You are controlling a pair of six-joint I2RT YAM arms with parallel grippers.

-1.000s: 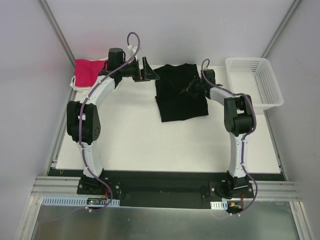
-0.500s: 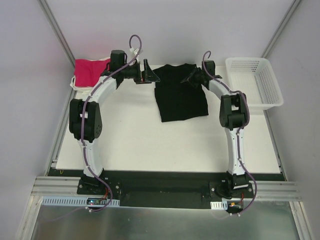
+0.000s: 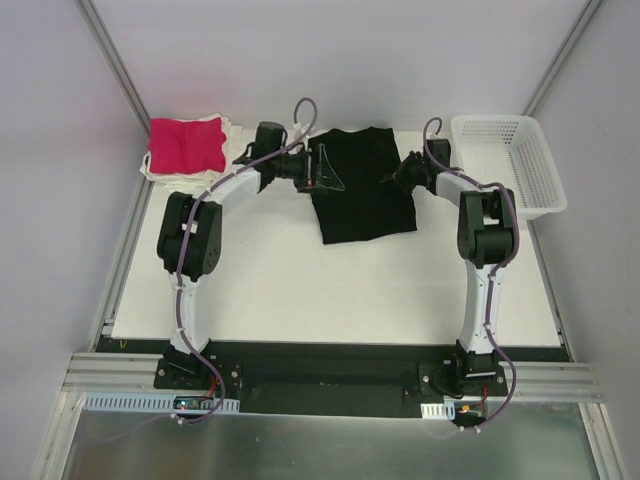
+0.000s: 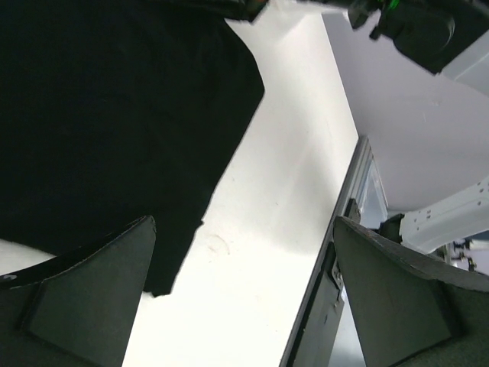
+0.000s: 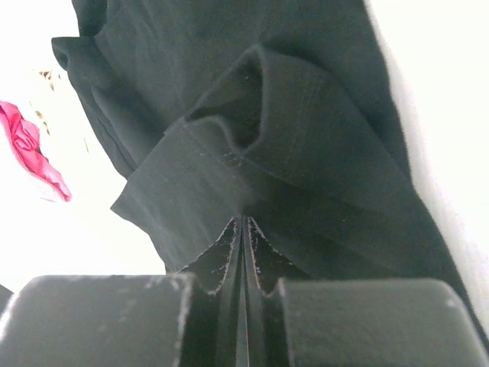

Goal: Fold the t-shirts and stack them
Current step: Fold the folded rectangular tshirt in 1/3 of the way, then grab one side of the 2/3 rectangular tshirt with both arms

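Left gripper [image 3: 327, 170]: spread wide and holding nothing. It has swung away from the pink shirt [image 3: 185, 143] and now hangs over the black shirt's [image 3: 360, 195] nearest edge.
Right gripper [image 3: 405, 172]: pressed together, and it looks to be holding nothing, with a raised fold of cloth beyond its tips. It has slid from mid-shirt to the edge on its own side.
Black shirt: lies between your 2 grippers.
Pink shirt: well behind the left gripper, lying on white ones [image 3: 150, 170].
Meaning: you hold no edge, so both grippers likely need to grip before you fold or carry the shirt.
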